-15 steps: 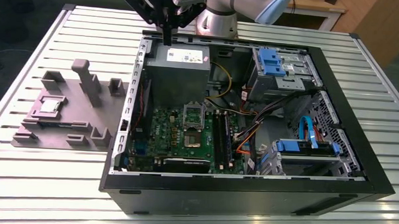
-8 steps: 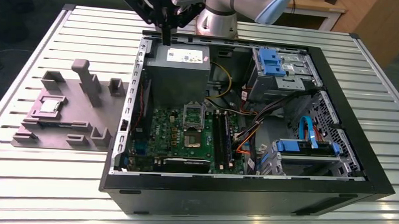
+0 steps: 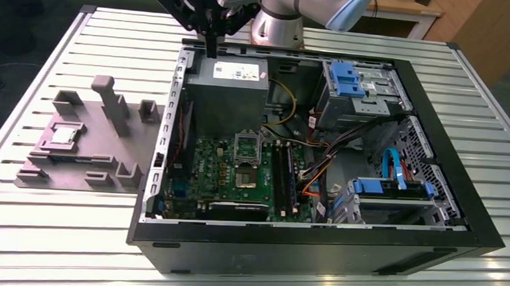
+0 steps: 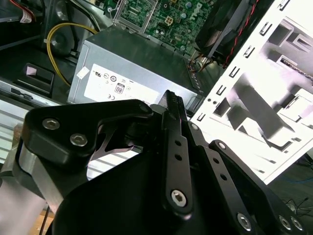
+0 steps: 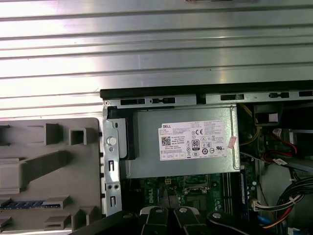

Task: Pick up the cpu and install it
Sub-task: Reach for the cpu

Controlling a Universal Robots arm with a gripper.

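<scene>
- Ribbed metal tabletop (image 3: 65,225). An open black computer case (image 3: 319,247) lies on its side on it, interior facing up.
- On the exterior view's left, just beside the case: grey moulded fixture tray (image 3: 109,170) with upright posts and pockets.
- The cpu (image 3: 64,135) sits flat in a square pocket of that tray, silver top up, well apart from the end effector.
- Inside the case: green motherboard (image 3: 228,174) with a rectangular metal socket frame (image 3: 248,146). No chip can be made out in it.
- Grey power-supply box (image 3: 227,85), white label up, lies between the motherboard and the case's far wall. It is also seen in the second wrist view (image 4: 132,73) and the first wrist view (image 5: 181,142).
- Blue drive brackets (image 3: 351,79) on the exterior view's right.
- End effector (image 3: 212,49) hangs above the far edge of the case, over the power-supply box and not touching it.
- Its black fingers are drawn together, nothing between them. The second wrist view (image 4: 172,98) shows the same.
</scene>
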